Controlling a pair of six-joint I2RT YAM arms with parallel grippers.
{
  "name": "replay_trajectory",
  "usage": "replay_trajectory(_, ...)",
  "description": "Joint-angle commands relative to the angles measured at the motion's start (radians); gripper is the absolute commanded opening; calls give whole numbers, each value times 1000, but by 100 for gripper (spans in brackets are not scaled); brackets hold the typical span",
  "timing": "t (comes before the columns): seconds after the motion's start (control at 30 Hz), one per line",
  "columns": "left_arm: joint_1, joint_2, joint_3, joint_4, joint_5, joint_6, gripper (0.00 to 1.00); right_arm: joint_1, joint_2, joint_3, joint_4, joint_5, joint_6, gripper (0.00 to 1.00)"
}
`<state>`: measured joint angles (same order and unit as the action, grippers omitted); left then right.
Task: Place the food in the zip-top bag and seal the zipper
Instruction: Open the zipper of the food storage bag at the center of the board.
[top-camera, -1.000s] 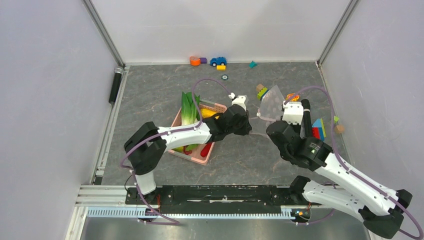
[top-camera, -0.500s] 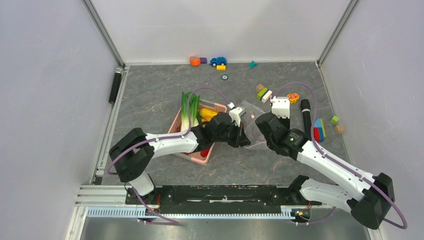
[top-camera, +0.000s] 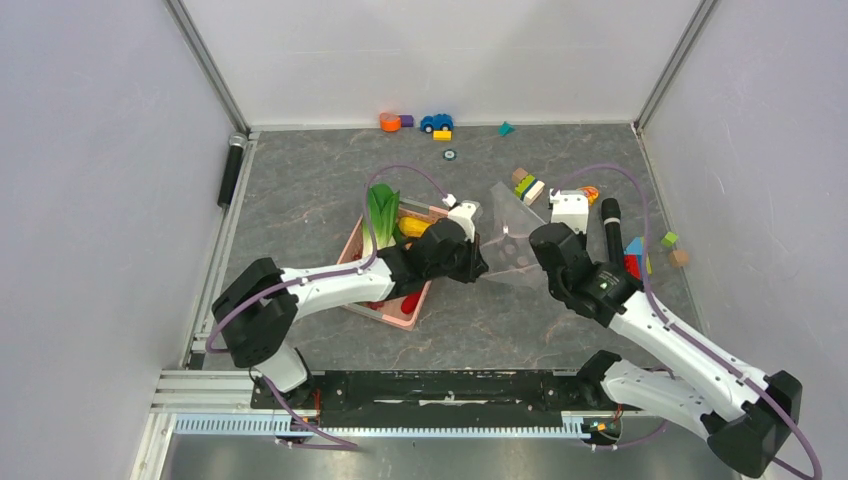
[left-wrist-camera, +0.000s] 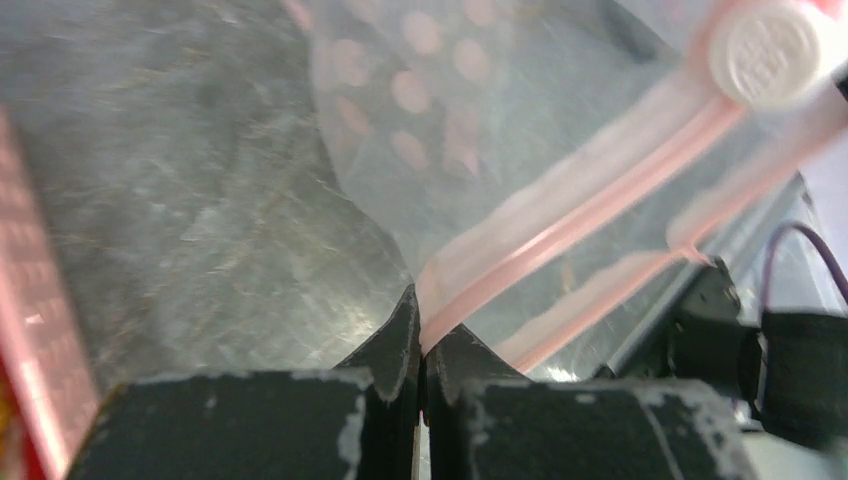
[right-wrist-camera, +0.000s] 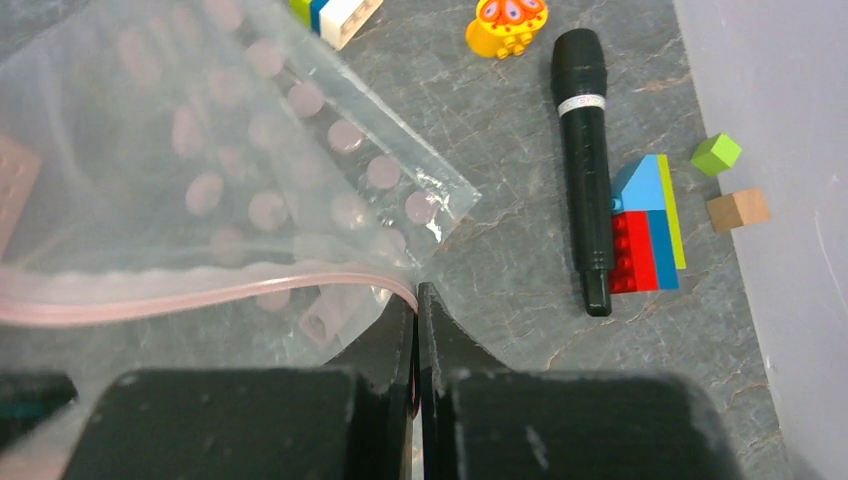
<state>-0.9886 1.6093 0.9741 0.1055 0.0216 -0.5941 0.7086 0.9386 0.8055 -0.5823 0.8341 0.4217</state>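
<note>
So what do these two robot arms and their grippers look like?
The left arm and right arm have white links between chunky black joints, each trailed by a thin purple cable. The left gripper and right gripper each end in two black, wedge-shaped fingers, scuffed whitish at the edges.

- My tabletop (top-camera: 300, 190) is grey and marbled
- A pink slotted basket (top-camera: 392, 317) sits on it, left of centre
- Along the far edge lie an orange piece (top-camera: 390, 122), a blue toy car (top-camera: 436, 122), a yellow block (top-camera: 442, 135) and a teal piece (top-camera: 506, 129)
- A small round disc (top-camera: 450, 154) lies a little nearer to me
- On my right a black microphone (top-camera: 610, 222) lies lengthwise, with a red and blue block stack (top-camera: 632, 256) just beside it
- A green cube (top-camera: 669, 239) and a brown cube (top-camera: 680, 257) lie further right
- Green and white blocks (top-camera: 528, 187) and an orange-yellow toy (top-camera: 588, 193) lie near the microphone's far end
</note>
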Motion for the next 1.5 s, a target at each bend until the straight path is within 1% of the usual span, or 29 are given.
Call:
replay_trajectory(0.0,30,32,108,-291,-305,-37,2,-18,-63,53,-126,-62,-27,0)
replay_trajectory(0.1,47,70,160,-364,-348,-86,3,-18,-90,40,-135,-168,-48,0)
replay_trajectory(0.13,49,80,172,-372,-347,-90,7,-19,-100,28,-120,-209,-60,0)
replay_trajectory(0.2,49,96,191,-378,-337,-97,19,-18,-118,-1,-83,-275,-78,0)
replay_trajectory(0.23,48,103,202,-377,-317,-97,22,-18,-125,-17,-62,-298,-85,0)
replay_trajectory(0.3,48,114,216,-350,-255,-76,29,-19,-133,-37,-24,-344,-88,0)
replay_trajectory(0.37,48,114,213,-287,-148,-30,36,-18,-118,-40,-7,-370,-83,0)
replay_trajectory(0.43,49,103,189,-197,30,26,44,-18,-89,-41,-3,-377,-65,0)
replay_trajectory(0.47,47,97,174,-157,98,43,49,-18,-75,-44,3,-377,-57,0)
replay_trajectory(0.53,47,78,139,-69,195,58,60,-18,-45,-51,22,-373,-37,0)
replay_trajectory(0.6,47,53,108,-27,240,63,66,-18,-17,-50,39,-366,-23,0)
replay_trajectory(0.77,47,-2,63,-20,220,75,80,-19,28,-31,69,-388,-8,0)
replay_trajectory(0.8,47,-15,56,-24,210,73,86,-18,36,-28,72,-394,-8,0)
replay_trajectory(0.83,47,-27,52,-27,195,69,90,-18,38,-26,74,-403,-8,0)
replay_trajectory(0.9,47,-43,52,-49,128,58,92,-18,35,-30,86,-422,-13,0)
replay_trajectory(1.0,47,-37,87,-135,-52,27,93,-18,16,-51,119,-460,-24,0)
replay_trajectory(1.03,48,-25,108,-157,-92,23,92,-18,4,-58,131,-467,-25,0)
replay_trajectory(1.1,49,6,146,-189,-121,18,88,-19,-18,-74,149,-474,-26,0)
replay_trajectory(1.23,47,76,195,-197,-75,7,76,-18,-53,-87,167,-467,-29,0)
replay_trajectory(1.27,48,89,205,-196,-63,2,68,-19,-61,-89,171,-465,-31,0)
replay_trajectory(1.33,48,105,215,-196,-54,-4,39,-19,-65,-89,173,-454,-42,0)
replay_trajectory(1.37,48,109,217,-193,-47,-2,22,-18,-65,-88,172,-446,-56,0)
replay_trajectory(1.4,47,112,219,-190,-32,3,8,-19,-61,-88,175,-433,-77,4)
replay_trajectory(1.43,47,112,218,-184,-26,5,2,-18,-55,-86,184,-420,-98,11)
replay_trajectory(1.47,47,111,214,-173,19,14,2,-18,-43,-80,184,-401,-118,16)
